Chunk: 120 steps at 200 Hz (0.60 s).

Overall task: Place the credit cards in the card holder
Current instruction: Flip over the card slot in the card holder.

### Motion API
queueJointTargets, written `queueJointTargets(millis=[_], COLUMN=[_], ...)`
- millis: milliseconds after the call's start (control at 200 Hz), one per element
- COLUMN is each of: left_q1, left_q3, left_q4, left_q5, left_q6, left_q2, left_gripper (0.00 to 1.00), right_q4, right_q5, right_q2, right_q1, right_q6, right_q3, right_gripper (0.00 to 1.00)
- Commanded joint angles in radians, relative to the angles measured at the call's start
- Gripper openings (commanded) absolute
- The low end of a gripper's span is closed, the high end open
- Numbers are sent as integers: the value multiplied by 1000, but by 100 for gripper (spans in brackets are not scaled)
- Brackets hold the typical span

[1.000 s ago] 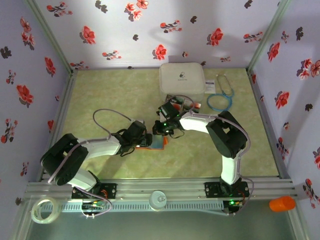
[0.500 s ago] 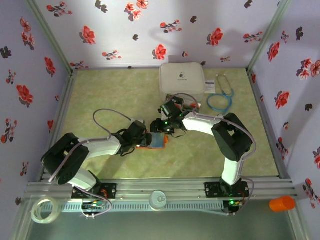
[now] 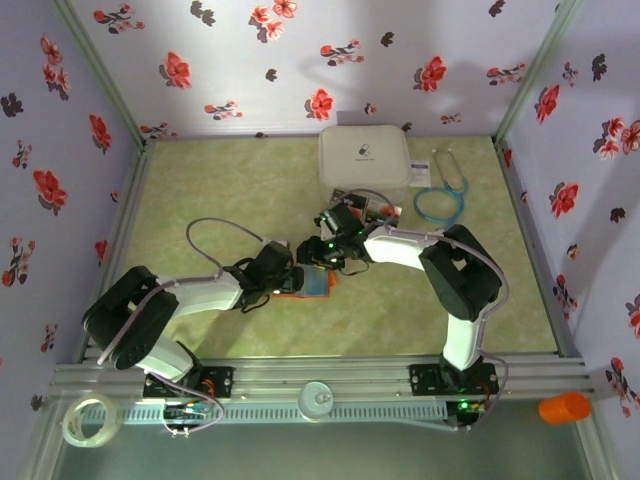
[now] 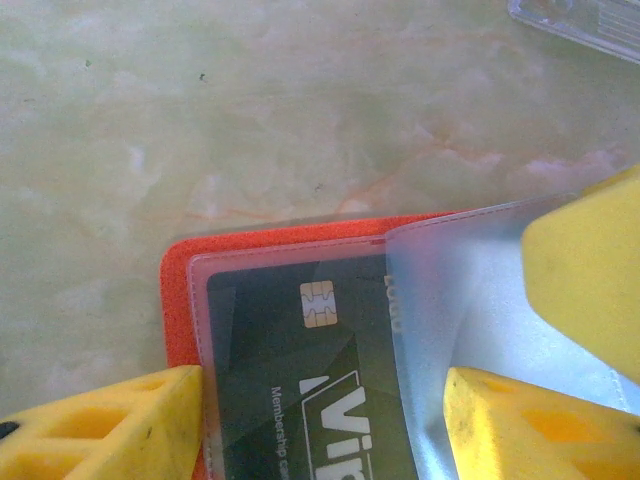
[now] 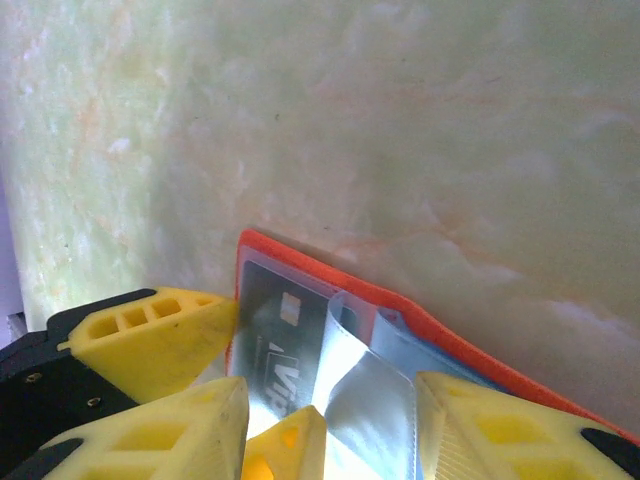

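Note:
The orange card holder [image 3: 316,285] lies open on the table, its orange edge [image 4: 180,290] and clear sleeves facing up. One dark credit card [image 4: 290,340] with a gold chip sits inside the left clear sleeve [image 5: 270,320]. My left gripper [image 4: 322,385] is open, one finger on the holder's left edge and the other on a lifted clear flap [image 4: 470,300]. My right gripper [image 5: 328,385] is open just above the holder [image 5: 300,255], that loose flap between its fingers. Both grippers meet over the holder, left [image 3: 290,280] and right [image 3: 318,258]. More credit cards [image 3: 385,211] lie by the white case.
A big white rounded case [image 3: 364,157] stands at the back. A blue cable coil [image 3: 438,204] and a thin looped cord [image 3: 450,170] lie to its right. Off the table sit an orange cylinder [image 3: 565,407] and a tape roll [image 3: 85,420]. Patterned walls enclose the table.
My right gripper's jaws have opened, leaving the dark card in the sleeve, and it has shifted slightly over the holder. The left arm has barely moved.

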Motion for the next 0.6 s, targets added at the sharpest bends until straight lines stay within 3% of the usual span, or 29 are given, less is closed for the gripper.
queueJointTargets(millis=[0, 290, 490, 595], left_q1=[-5, -6, -2, 12], left_q3=[-13, -17, -37, -44], left_q4=[-40, -47, -45, -54], left_q5=[40, 41, 23, 15], left_q6=[5, 13, 1, -2], left_q2=[20, -8, -111, -193], left_gripper=[66, 67, 93, 100], right_q4=[33, 95, 105, 101], right_q5=[-41, -58, -58, -54], right_q2=[23, 16, 0, -15], right_q1=[-1, -1, 0, 6], right_q6=[36, 86, 108, 117], right_q3=[-7, -30, -37, -39], right_gripper=[47, 46, 47, 48])
